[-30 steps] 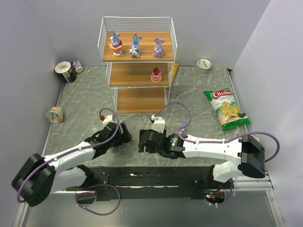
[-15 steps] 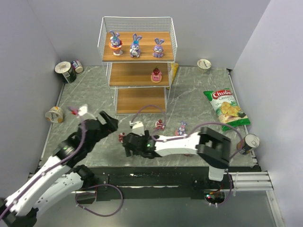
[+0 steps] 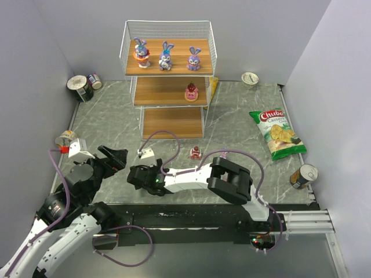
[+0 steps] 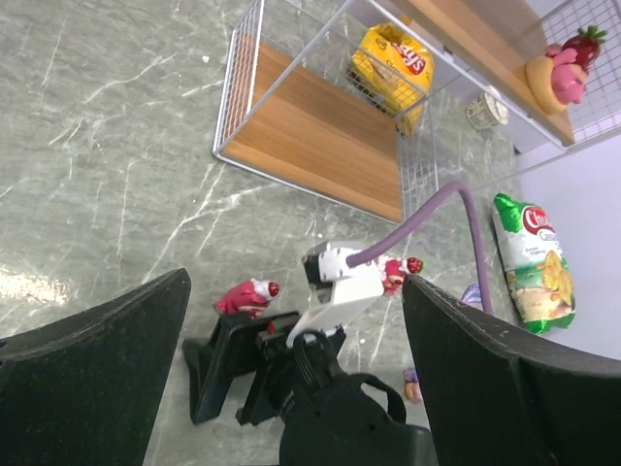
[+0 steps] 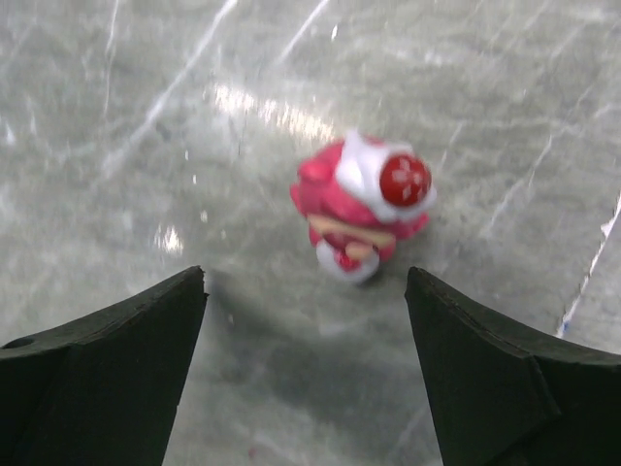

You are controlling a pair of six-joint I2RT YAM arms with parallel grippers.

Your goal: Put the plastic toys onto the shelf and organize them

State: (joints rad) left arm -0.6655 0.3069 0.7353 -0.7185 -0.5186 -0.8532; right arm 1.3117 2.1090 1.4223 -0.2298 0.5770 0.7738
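Near table (image 3: pixel 104 116) edge, left: left fingers (image 4: pixel 97 379), spread apart. Hold nothing. Just beside: right fingers (image 5: pixel 107 369), also apart, low over table. Face pink-red toy (image 5: pixel 364 209) lying just ahead, untouched. Mid-table: second pink-red toy (image 3: pixel 196 152). Toward right edge: green-red chip bag (image 3: pixel 278 133). Far edge: shelf (image 3: pixel 162 92). Top tier: three bunnies (image 3: pixel 166 56) standing in row. Middle tier, right end: pink figure (image 3: pixel 191 91).

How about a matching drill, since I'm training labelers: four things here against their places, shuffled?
Things:
1 three bunnies
2 pink strawberry figure
3 green chip bag
4 red toy

Places:
A table, right of the shelf
B middle board
C table, just ahead of the open right gripper
D top board

Pairs: 1-D, 2-B, 3-A, 4-C.
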